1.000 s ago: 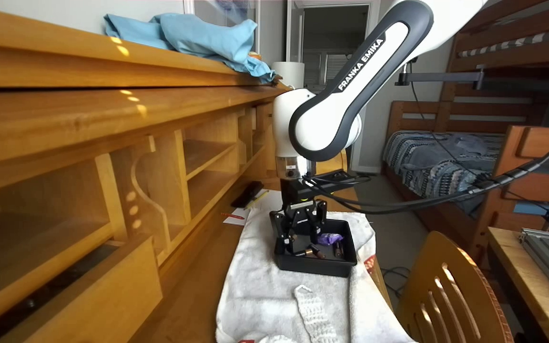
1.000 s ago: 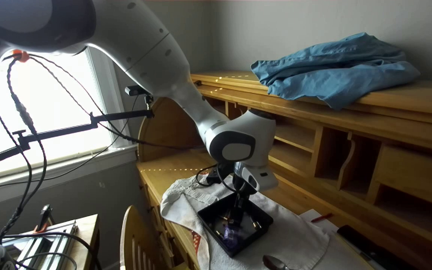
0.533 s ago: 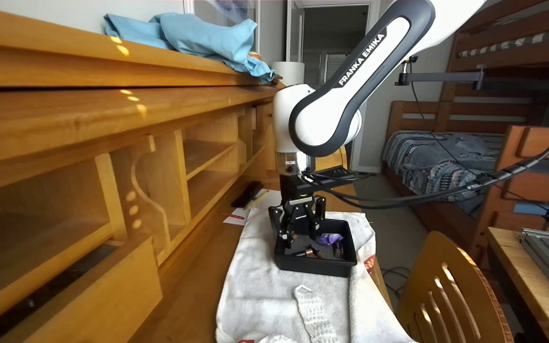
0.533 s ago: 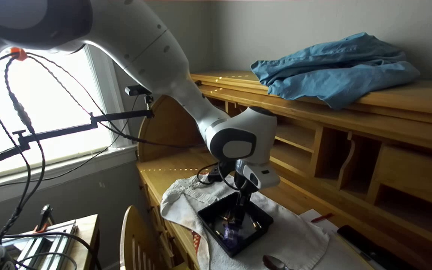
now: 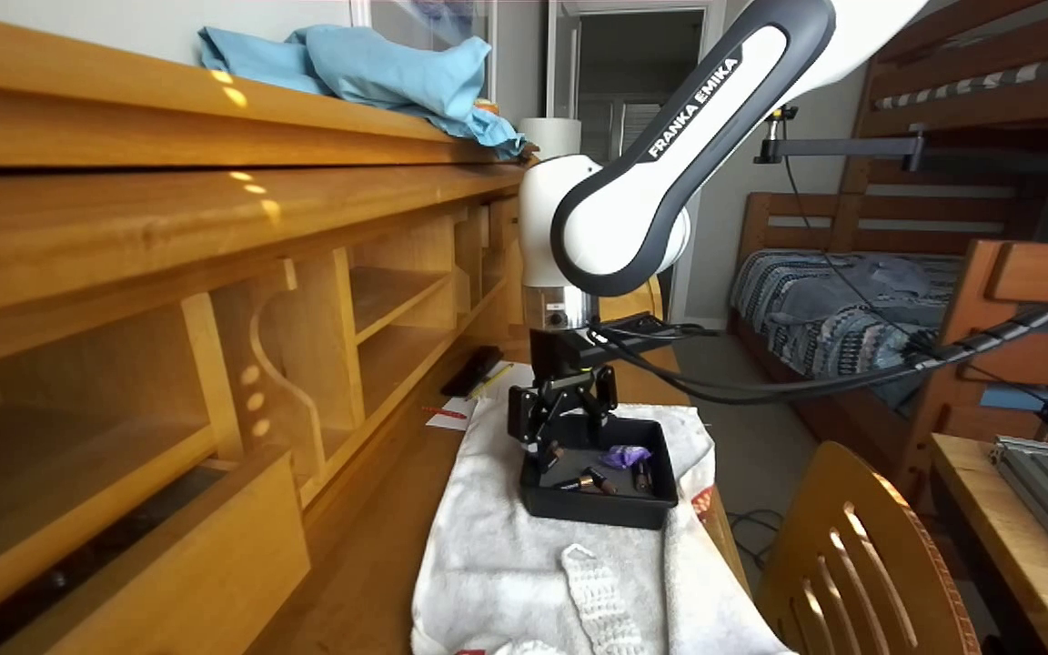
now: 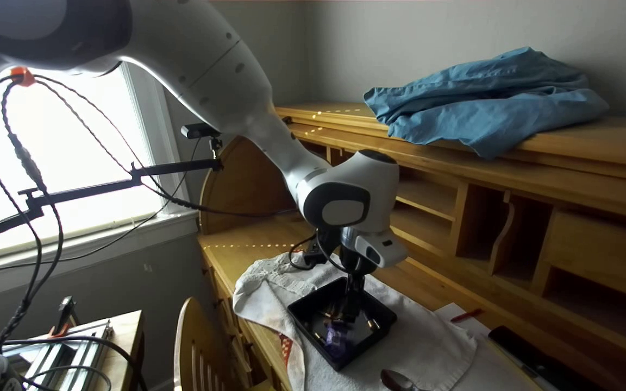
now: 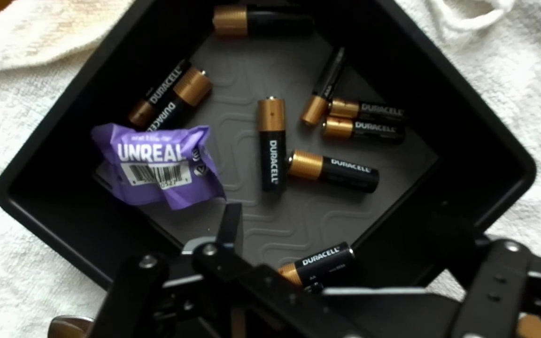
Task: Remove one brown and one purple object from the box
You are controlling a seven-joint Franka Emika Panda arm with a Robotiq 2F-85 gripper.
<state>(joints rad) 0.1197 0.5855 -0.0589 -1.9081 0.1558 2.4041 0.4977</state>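
"How do your jaws stand?"

"Spread wide apart, over or inside the black box [image 5: 597,508]; from my station I can't judge how low."

"And the purple wrapper [image 7: 162,164]?"

"In the box, toward one corner. I can read UNREAL on it through the wrist view, and its edge covers the end of a battery [image 7: 176,103]."

"What's brown in there?"

"Coppery ends on the batteries, strewn across the box floor. The middle battery [image 7: 273,150] has another just beside it, and one more shows in the gap between my jaws."

"What's the box sitting on?"

"A white towel [image 5: 497,550], spread over the wooden desk [image 5: 360,573]."
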